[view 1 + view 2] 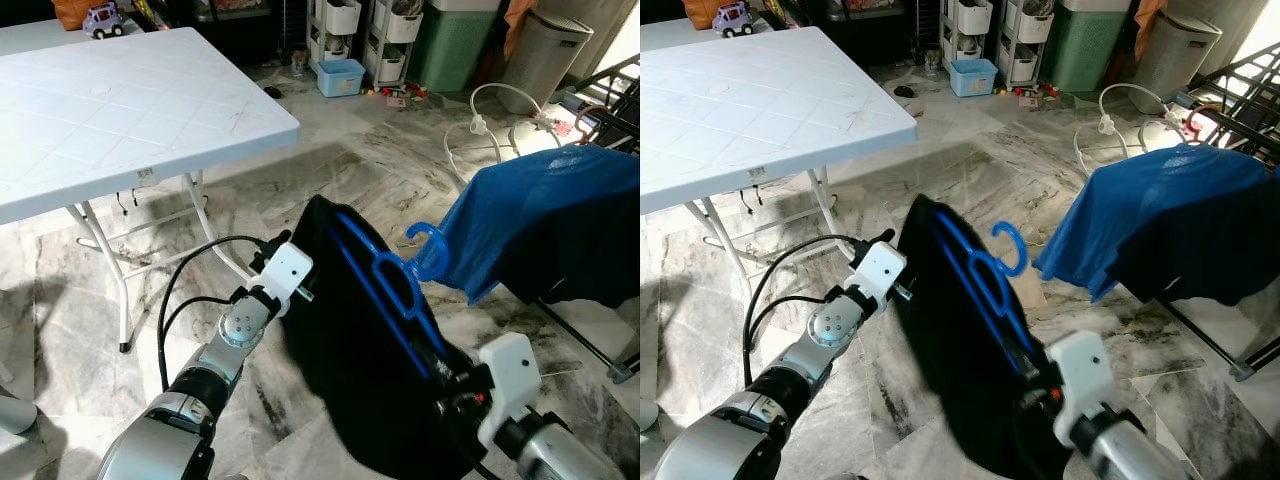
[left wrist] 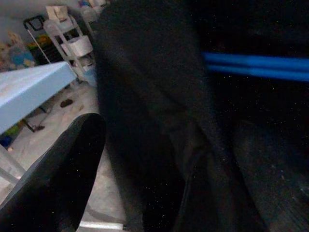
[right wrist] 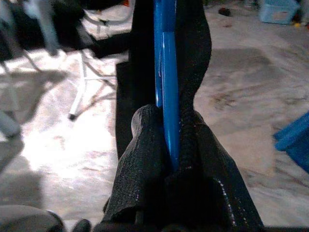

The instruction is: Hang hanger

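Black garment [image 1: 370, 370] already on blue hanger [image 1: 385, 285], held up by the right arm. Right gripper [image 3: 169, 164] pinches hanger and cloth; left gripper [image 2: 63, 179] at garment's edge, fingers open. Hook near drying rack [image 1: 610, 90], not yet hung.

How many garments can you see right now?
2. A black garment on the blue hanger, held by the right gripper; a blue shirt draped over the rack on the robot's right. Others may be hidden.
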`<state>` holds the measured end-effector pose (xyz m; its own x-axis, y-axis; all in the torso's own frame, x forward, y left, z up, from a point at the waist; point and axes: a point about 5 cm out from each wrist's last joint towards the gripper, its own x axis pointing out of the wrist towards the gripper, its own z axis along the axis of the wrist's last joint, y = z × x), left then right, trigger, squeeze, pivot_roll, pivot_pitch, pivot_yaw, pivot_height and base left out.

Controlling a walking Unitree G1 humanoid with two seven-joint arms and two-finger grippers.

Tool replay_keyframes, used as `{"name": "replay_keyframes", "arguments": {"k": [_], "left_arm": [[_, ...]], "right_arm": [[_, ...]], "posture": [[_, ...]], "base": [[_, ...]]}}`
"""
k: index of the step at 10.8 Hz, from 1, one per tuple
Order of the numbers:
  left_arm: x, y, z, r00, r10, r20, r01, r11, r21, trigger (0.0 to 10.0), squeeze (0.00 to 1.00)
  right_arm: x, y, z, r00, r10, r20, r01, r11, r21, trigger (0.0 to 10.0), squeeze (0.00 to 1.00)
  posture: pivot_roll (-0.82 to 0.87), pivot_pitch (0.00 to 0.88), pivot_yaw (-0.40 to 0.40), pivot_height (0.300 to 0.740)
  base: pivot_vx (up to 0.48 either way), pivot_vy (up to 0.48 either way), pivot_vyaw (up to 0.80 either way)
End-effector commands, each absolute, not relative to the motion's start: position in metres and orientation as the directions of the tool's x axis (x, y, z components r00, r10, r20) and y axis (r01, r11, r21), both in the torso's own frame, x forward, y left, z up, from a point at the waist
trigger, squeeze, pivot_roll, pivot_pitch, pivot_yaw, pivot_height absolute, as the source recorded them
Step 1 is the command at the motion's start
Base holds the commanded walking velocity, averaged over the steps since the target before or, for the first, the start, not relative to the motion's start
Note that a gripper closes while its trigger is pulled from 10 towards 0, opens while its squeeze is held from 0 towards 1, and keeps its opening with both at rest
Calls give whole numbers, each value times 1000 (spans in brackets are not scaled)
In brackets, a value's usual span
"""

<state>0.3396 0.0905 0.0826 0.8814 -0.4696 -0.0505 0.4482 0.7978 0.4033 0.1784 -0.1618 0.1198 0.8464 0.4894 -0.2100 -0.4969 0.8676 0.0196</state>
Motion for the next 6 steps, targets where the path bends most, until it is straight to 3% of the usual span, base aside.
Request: {"name": "replay_keyframes", "arguments": {"k": [1, 2, 3, 6], "left_arm": [[341, 87, 83, 880, -471, -58, 450, 790, 416, 10000, 0], [342, 86, 84, 881, -469, -58, 448, 792, 415, 9647, 0], [342, 85, 85, 875, -481, -54, 460, 793, 398, 0, 0], [343, 89, 85, 877, -477, -54, 457, 796, 398, 0, 0]], "right_arm": [[174, -154, 136, 819, 553, -153, -558, 830, 16, 10000, 0], [168, -154, 136, 802, 573, -168, -578, 816, 25, 10000, 0], [163, -155, 134, 789, 585, -186, -589, 807, 37, 10000, 0], [160, -157, 140, 779, 600, -181, -600, 798, 65, 10000, 0]], "posture": [[5, 46, -59, 740], [6, 44, -56, 740], [8, 43, -55, 740], [14, 42, -51, 740]], "base": [[0, 0, 0], [0, 0, 0], [0, 0, 0], [0, 0, 0]]}}
